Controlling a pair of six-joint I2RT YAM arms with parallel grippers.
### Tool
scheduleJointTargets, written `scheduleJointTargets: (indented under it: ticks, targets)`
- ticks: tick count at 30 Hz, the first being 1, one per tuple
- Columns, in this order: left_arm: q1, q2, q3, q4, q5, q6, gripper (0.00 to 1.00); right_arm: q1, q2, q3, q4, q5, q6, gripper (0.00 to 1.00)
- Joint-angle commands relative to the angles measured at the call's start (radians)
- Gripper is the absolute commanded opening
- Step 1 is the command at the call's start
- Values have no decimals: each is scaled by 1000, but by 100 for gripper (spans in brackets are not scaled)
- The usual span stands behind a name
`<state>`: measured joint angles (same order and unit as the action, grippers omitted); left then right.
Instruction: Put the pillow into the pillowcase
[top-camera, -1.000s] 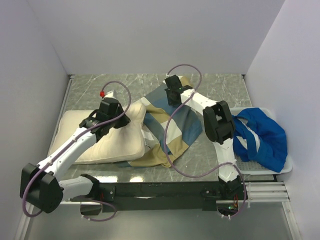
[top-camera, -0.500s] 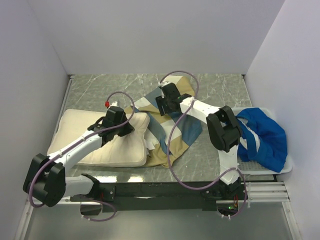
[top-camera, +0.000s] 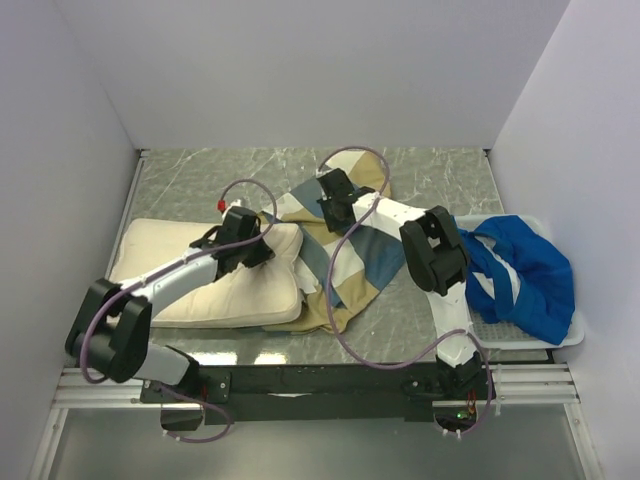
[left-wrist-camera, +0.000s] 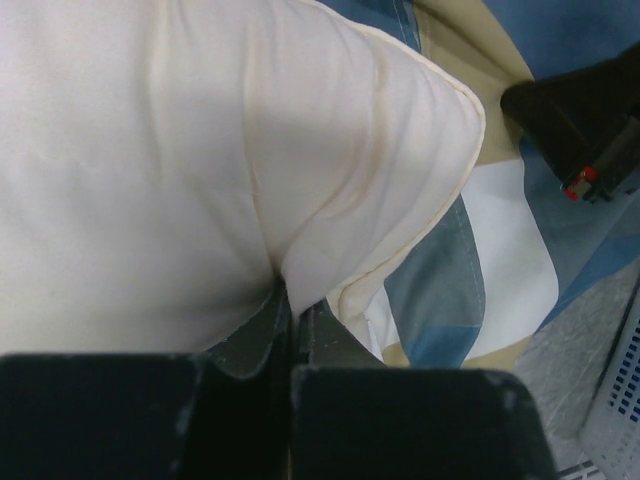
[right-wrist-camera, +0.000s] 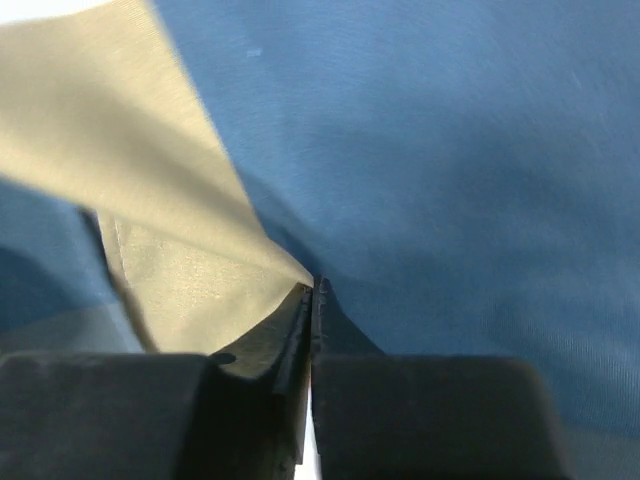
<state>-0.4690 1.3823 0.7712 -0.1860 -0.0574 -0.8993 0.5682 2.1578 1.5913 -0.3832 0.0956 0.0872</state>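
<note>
The soft cream rectangular pillow (top-camera: 200, 280) is pinched by the left gripper (left-wrist-camera: 291, 318); the limp tan-blue-white fabric pillowcase (top-camera: 372, 255) is clamped by the right gripper (right-wrist-camera: 312, 300), likely to lift its opening.

Cream pillow (top-camera: 250, 295) lies flat; patchwork pillowcase (top-camera: 370, 265) rumpled against its corner

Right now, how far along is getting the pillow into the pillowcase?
Done: both grips are made. In hand: the left gripper pinches the cream pillow near its corner, the right gripper pinches the patchwork pillowcase. Left: the whole insertion; the pillow's corner only overlaps the pillowcase, none visibly inside.
</note>
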Motion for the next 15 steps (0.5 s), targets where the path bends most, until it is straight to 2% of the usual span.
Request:
scheduleJointTargets:
  ticks: [1,5,9,12,15]
  targets:
    - [13,145,109,-6,-42,37,1,-59,-13,15,-74,93,138,0]
    - [44,332,262,-26,-47,89,1,-103,-175,-138,-28,49,268,0]
    - [85,474,436,-53,-6,108,1,-97,-344,-381,134,-55,393,0]
    - [89,537,531,-88,-25,144,1,-85,-386,-410,164,-92,428,0]
    - [89,543,548,-136,-25,187,1,-85,-381,-384,158,-91,433,0]
